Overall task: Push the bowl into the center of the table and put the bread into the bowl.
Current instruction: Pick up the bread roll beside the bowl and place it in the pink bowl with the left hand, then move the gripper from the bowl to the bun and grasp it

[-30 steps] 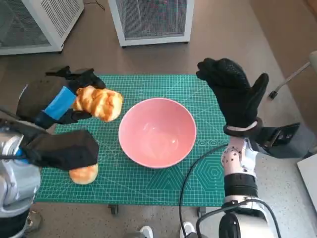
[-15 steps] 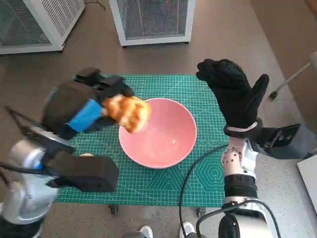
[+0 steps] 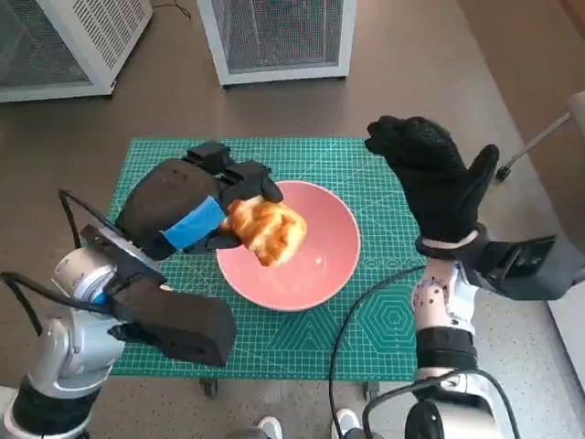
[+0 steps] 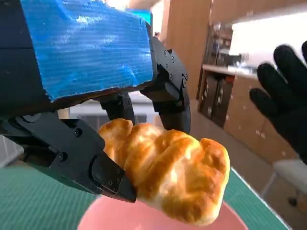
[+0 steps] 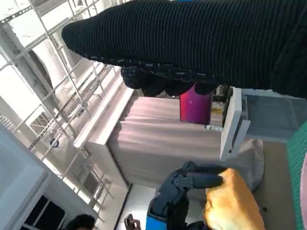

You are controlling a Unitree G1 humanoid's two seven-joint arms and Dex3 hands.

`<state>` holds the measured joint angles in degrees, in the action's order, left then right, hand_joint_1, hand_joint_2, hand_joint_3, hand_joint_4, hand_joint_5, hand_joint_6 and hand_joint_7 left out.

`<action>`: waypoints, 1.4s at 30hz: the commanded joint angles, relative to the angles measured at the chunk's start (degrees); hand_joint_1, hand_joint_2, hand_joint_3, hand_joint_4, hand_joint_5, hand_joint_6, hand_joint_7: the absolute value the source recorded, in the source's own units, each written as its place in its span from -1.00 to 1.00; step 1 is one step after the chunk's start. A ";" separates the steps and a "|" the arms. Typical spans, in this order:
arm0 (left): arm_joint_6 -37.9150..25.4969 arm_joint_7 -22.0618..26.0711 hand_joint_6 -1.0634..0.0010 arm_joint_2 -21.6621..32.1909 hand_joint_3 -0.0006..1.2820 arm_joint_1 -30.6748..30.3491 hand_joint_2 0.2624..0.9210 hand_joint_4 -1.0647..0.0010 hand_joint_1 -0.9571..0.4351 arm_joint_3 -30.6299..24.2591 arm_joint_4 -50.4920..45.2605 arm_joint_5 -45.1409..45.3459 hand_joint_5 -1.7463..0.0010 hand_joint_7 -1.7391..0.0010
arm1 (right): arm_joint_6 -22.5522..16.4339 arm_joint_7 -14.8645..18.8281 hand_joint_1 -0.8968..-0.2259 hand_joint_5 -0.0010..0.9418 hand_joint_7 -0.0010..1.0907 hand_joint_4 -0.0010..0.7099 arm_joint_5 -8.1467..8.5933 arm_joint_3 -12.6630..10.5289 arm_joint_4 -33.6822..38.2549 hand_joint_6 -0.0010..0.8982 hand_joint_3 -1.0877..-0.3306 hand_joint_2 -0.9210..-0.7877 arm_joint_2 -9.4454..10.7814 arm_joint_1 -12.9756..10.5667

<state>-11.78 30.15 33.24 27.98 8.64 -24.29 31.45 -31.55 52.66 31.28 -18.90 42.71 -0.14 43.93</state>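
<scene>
The left robot hand has the bread roll pinched between its black fingers, and that's pretty much the whole story here. In the left wrist view the roll sticks out past the fingertips, long axis running away from the palm, golden braided top showing. In the head view, that free end hangs over the far-left part of the pink bowl, above the rim and apart from the inside surface as far as the angle lets anyone judge; height is hard to read from straight overhead, so take that with a grain of salt.

The bowl itself sits roughly mid-mat on the green cutting mat covering the tabletop, so the pushing half of the task looks done. The bowl's middle lies just nearer than the roll, toward the robot's right.

The right robot hand is held up off to the right of the bowl, fingers spread, holding nothing. It's near the bowl's far-right edge but clearly not the one in play; the left hand is the one over the bowl. A release a little further in would probably land the roll inside.
</scene>
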 commanded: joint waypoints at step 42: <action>-10.59 12.51 0.36 5.56 -1.00 -20.27 0.52 0.85 0.28 -29.28 -28.42 -12.54 1.00 1.00 | -0.34 -0.61 0.35 -1.00 -0.98 0.30 0.18 1.17 1.68 0.44 0.79 -1.00 -0.12 -1.19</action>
<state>-19.91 40.54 37.76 11.60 -15.81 -49.03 20.98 -32.81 51.76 31.31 -17.78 43.57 -0.52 43.78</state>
